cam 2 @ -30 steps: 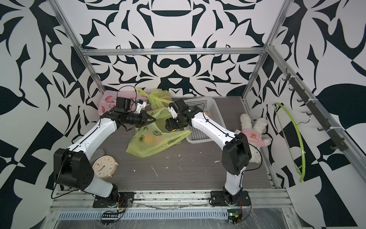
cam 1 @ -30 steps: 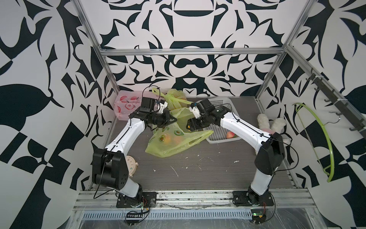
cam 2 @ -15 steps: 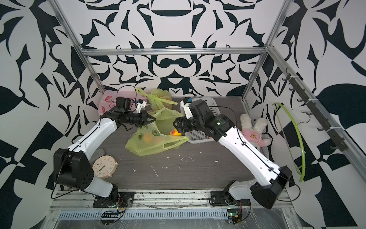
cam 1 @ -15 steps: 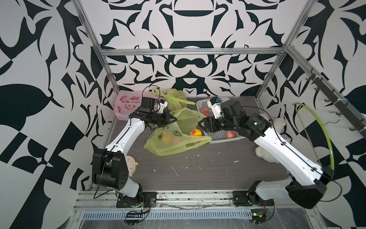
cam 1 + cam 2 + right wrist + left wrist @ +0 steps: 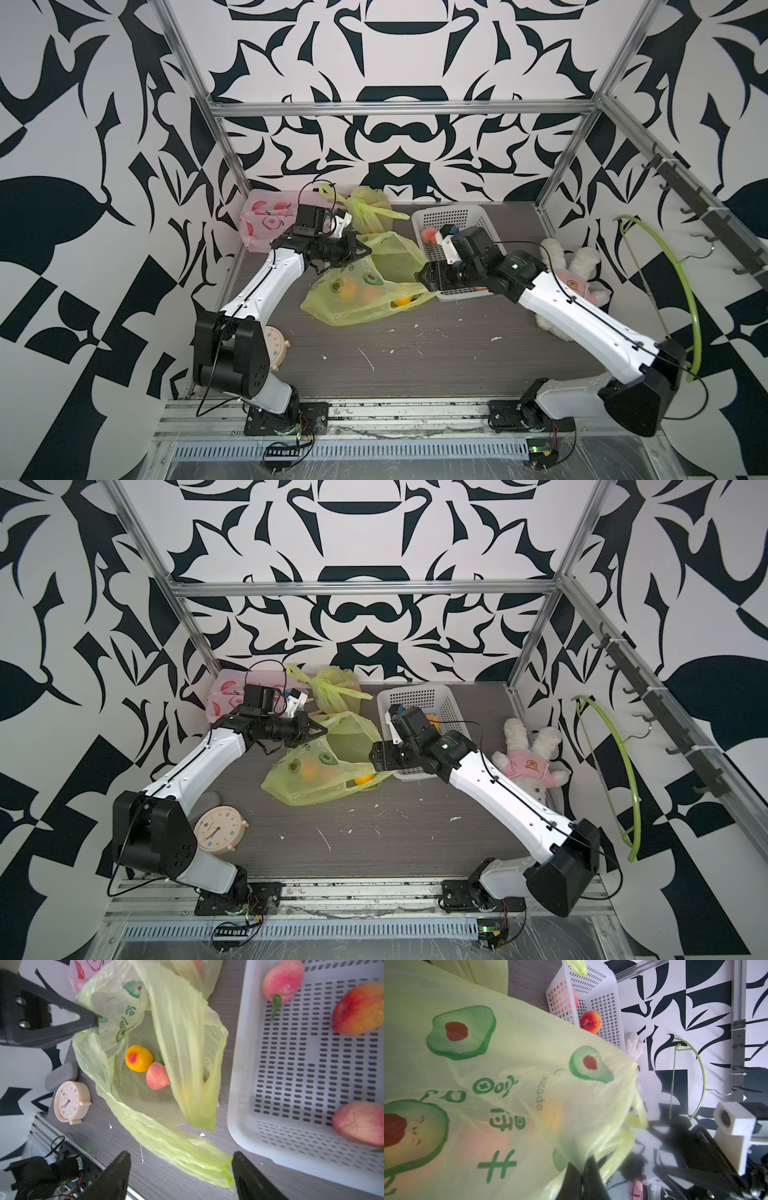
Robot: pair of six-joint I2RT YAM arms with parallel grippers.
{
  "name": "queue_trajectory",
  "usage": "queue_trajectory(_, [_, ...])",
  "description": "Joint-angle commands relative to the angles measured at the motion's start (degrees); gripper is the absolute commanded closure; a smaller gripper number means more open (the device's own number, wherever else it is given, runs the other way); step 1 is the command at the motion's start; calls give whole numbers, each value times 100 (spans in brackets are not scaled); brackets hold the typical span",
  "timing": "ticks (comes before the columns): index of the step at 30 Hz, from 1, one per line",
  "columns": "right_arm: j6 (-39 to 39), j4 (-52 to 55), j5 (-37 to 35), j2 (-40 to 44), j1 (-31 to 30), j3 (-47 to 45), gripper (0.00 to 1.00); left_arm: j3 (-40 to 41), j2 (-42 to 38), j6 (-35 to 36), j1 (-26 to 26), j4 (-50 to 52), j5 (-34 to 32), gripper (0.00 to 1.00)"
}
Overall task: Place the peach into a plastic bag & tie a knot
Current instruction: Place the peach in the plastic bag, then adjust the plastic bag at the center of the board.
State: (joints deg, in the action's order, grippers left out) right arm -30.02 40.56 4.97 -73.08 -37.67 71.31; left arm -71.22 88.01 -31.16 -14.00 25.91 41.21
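Rim of plastic bag (image 5: pixel 353 307) pinched by left tool (image 5: pixel 368 251); right tool (image 5: pixel 180 1158) open

The yellow-green plastic bag lies on the desk (image 5: pixel 415 365) between the 2 arms, its mouth toward the white basket (image 5: pixel 457 216). The left tool's jaws are closed on the upper rim, which stands raised with the mouth gaping. Inside the bag, the right wrist view shows 2 fruits touching: an orange-yellow peach (image 5: pixel 138 1058) and a pink peach (image 5: pixel 158 1075). The right tool stands at the mouth, just beside the basket, jaws wide apart and gripping nothing. 3 other peaches (image 5: pixel 282 979) lie in the basket. A clock (image 5: pixel 216 828) sits near the left arm's base, and a plush rabbit (image 5: pixel 528 762) lies beside the right arm.
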Motion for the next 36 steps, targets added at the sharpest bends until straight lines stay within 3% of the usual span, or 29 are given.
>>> queue_trajectory(1, [-530,-318,-1,555,137,-410,19,164,-121,9,11,-107,36,100])
queue_trajectory(15, [-1851,-1601,442,786,84,-1680,21,300,-188,-31,17,-166,35,100])
queue_trajectory(23, [-2228,-2021,475,769,-86,-1966,30,291,-188,-53,11,-189,25,100])
queue_trajectory(29, [-2436,-2205,306,786,-296,-2061,51,302,-195,-83,4,-209,27,100])
queue_trajectory(35, [-2427,-2167,152,790,-390,-1799,88,326,-301,-62,9,-95,-39,100])
queue_trajectory(36, [-2383,-2123,162,752,-416,-1672,95,305,-354,-28,5,7,-136,91])
